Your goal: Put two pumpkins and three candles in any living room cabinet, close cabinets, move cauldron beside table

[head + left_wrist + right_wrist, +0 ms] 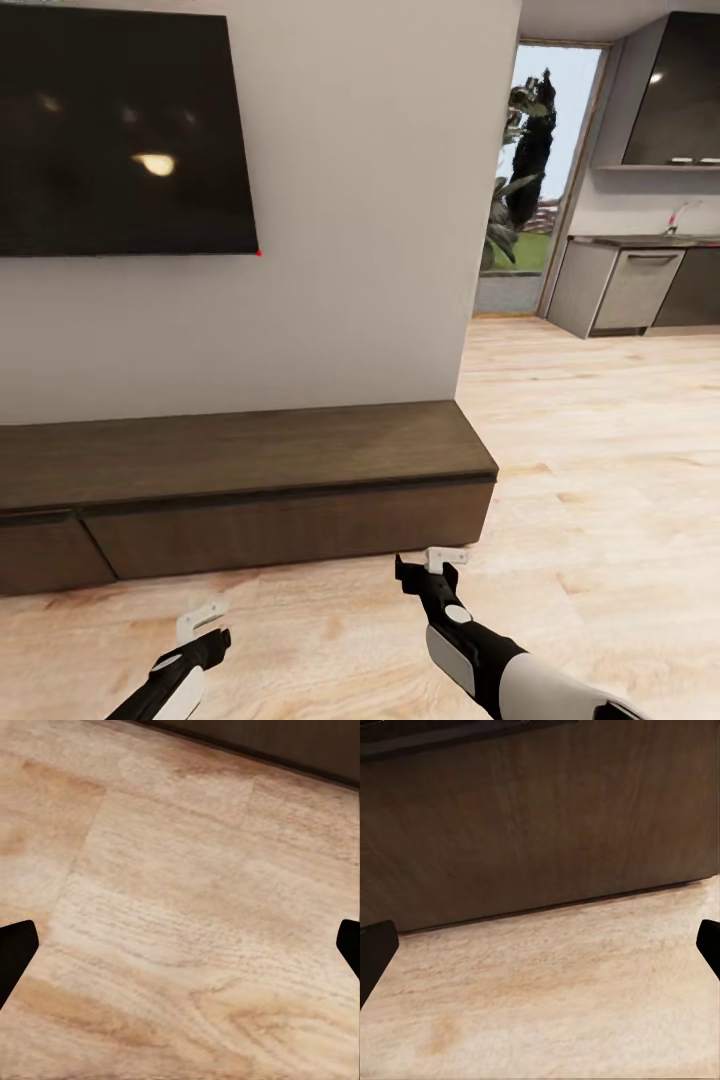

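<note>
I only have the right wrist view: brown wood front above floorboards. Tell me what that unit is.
Observer: It's the long low cabinet under a wall-mounted TV, seen from the head view.
Operator: Report its drawers.
Observer: The wide drawer front facing you looks shut.
Operator: Give me the left end effector.
Observer: The left end effector is open over bare wood floor, holding nothing.
Operator: And mine.
Observer: The right end effector sits low, just before the cabinet's right end.

head view high facing cabinet (pixel 250 490), right wrist near its front
</note>
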### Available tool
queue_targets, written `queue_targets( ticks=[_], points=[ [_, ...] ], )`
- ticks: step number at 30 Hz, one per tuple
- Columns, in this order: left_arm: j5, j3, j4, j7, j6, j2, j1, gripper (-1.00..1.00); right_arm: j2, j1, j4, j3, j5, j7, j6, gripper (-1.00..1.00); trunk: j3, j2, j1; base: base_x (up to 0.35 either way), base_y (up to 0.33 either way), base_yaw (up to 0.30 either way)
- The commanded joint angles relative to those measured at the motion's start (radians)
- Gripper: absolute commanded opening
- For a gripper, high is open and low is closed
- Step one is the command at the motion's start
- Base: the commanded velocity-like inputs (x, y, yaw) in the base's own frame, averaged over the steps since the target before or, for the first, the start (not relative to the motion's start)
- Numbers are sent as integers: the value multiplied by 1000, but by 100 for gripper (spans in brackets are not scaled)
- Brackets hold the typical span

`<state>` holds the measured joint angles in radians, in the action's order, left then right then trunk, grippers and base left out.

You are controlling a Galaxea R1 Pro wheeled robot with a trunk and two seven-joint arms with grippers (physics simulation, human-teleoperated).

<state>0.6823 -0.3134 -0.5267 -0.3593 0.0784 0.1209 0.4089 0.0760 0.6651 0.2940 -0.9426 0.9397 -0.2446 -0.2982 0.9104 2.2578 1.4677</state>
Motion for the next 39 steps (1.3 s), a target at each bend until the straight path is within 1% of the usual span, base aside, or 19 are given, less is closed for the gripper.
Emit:
queue_targets(
  ticks=[1,9,13,16,22,30,31,32,34,39],
  points=[
    [5,-9,6,-9,3,1,1,100,0,-1,0,-9,9,-5,-4,100,-2,-7,-4,-8,0,0],
    [7,-9,23,-9,3,-2,0,100,1,-21,-2,-9,11,-5,-5,100,-27,-63,-35,-136,0,0],
    [4,-8,64,-10,-3,-3,-1,100,1,-22,-3,-10,11,-6,-6,100,-40,-91,-50,-51,0,0],
    [6,-7,84,-10,-6,-5,-1,100,1,-23,-3,-12,11,-10,-7,100,-49,-112,-62,-232,0,0],
    [5,-2,89,-12,-7,-6,-1,100,1,-25,-44,-13,10,-9,-11,100,-68,-154,-85,-55,0,0],
    [5,0,90,-12,-8,-5,-4,100,0,-25,-52,-13,10,-9,-13,100,-93,-210,-115,-2,0,0],
    [6,0,94,-12,-9,-8,-4,100,0,-25,-54,-13,10,-9,-14,100,-96,-217,-119,0,0,0],
    [3,0,131,-12,-19,-25,-4,100,1,-25,-58,-14,10,-9,-12,100,-99,-224,-123,0,0,0],
    [2,0,151,-11,-38,-33,-4,100,0,-25,-59,-14,10,-10,-10,100,-106,-238,-131,0,0,0],
    [2,0,159,-12,-48,-36,-4,100,-2,-25,-59,-15,10,-6,-15,100,-121,-273,-150,0,0,0]
  ],
)
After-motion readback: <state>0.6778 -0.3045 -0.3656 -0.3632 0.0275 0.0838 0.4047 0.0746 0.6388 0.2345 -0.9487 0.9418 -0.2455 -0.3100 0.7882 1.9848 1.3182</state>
